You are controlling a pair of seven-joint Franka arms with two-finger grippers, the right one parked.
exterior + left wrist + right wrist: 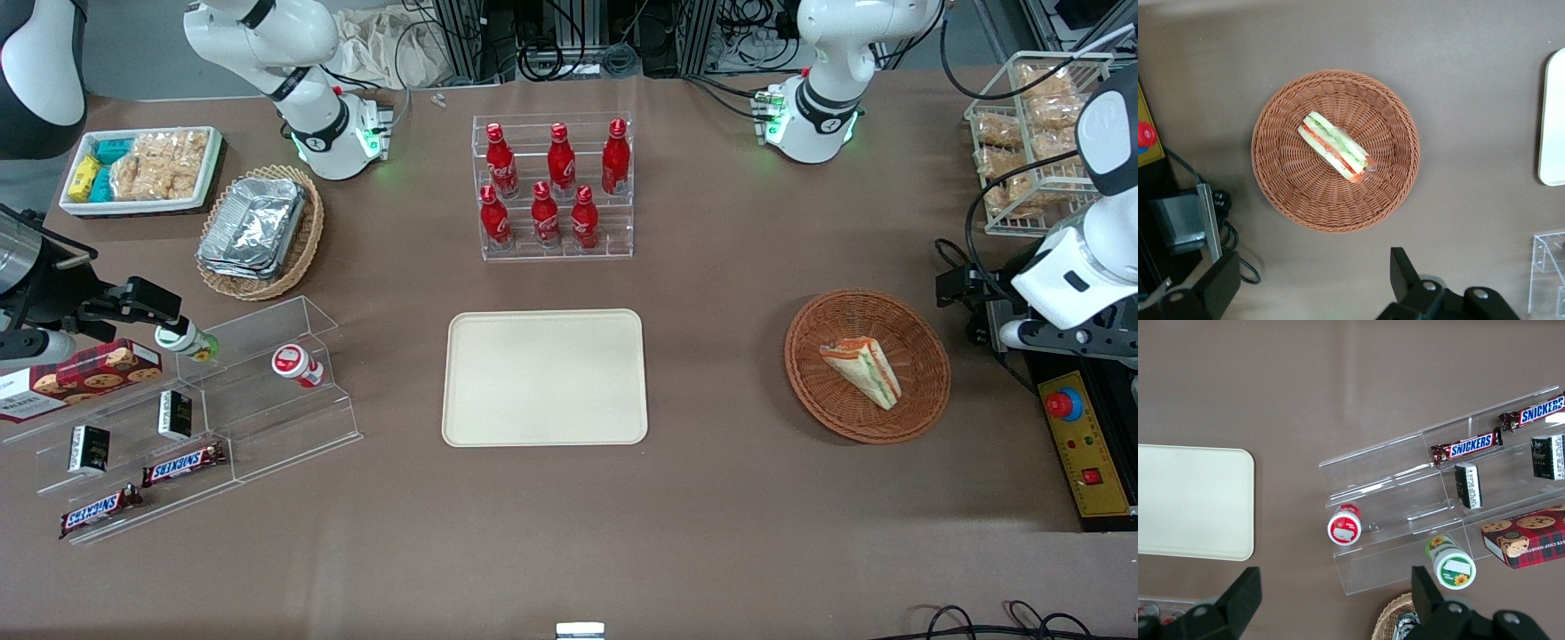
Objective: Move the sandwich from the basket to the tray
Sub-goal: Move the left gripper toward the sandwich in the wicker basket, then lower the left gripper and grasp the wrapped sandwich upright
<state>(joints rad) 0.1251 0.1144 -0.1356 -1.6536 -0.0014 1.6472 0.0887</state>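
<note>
The sandwich (pixel 861 371) lies in the basket (pixel 925 396), which sits on the counter (pixel 711 516) toward the working arm's end, well apart from the tray (pixel 545 377) at the counter's middle. The hand (pixel 1315 283) hovers above the counter just beside the basket's rim, its fingers (pixel 1403 270) spread apart. A bottle rack (pixel 556 187) stands farther from the front camera than the tray.

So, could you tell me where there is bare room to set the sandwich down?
The tray holds nothing. The brown table is also bare between tray and basket. The sandwich fills the basket's middle. The open gripper hovers beside the basket.
</note>
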